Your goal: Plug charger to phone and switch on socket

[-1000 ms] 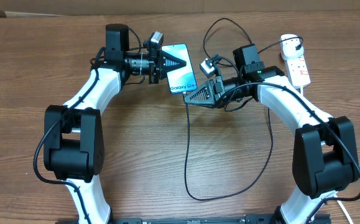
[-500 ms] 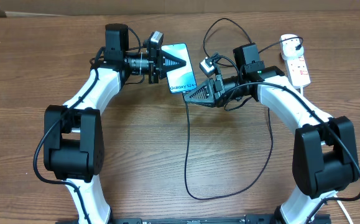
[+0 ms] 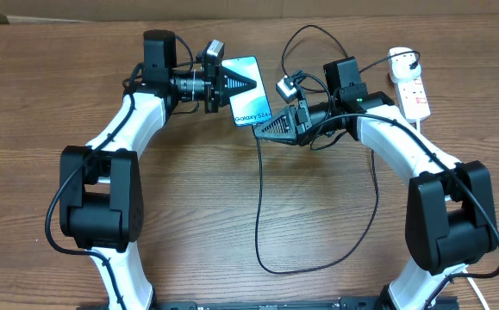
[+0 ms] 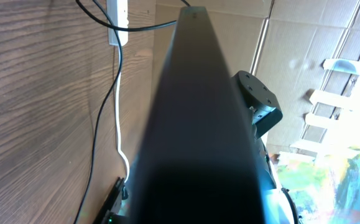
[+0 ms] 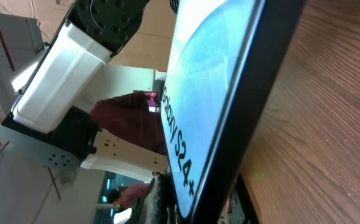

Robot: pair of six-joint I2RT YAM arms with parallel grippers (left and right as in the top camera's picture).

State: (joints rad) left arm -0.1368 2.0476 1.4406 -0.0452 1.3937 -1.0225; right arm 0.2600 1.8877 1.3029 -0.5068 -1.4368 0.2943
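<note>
The phone (image 3: 251, 102), its blue screen lit and reading "Galaxy S24", is held off the table at the far middle with my left gripper (image 3: 247, 83) shut on its upper half. In the left wrist view the phone (image 4: 198, 124) shows only as a dark slab. My right gripper (image 3: 265, 132) is shut at the phone's lower end, and the charger's black cable (image 3: 260, 198) runs out from its tip. The connector itself is hidden. In the right wrist view the phone (image 5: 211, 81) stands tilted right at the jaws. The white socket (image 3: 413, 93) lies far right with the adapter (image 3: 402, 59) plugged in.
The black cable loops wide over the table's near middle (image 3: 318, 267) and back up behind the right arm. The socket's thick white cord (image 4: 121, 149) trails along the wood in the left wrist view. Cardboard walls stand behind the table's far edge.
The left gripper has held the phone in place, and the right gripper's tip has stayed at the phone's lower end. Both grips are unchanged.
</note>
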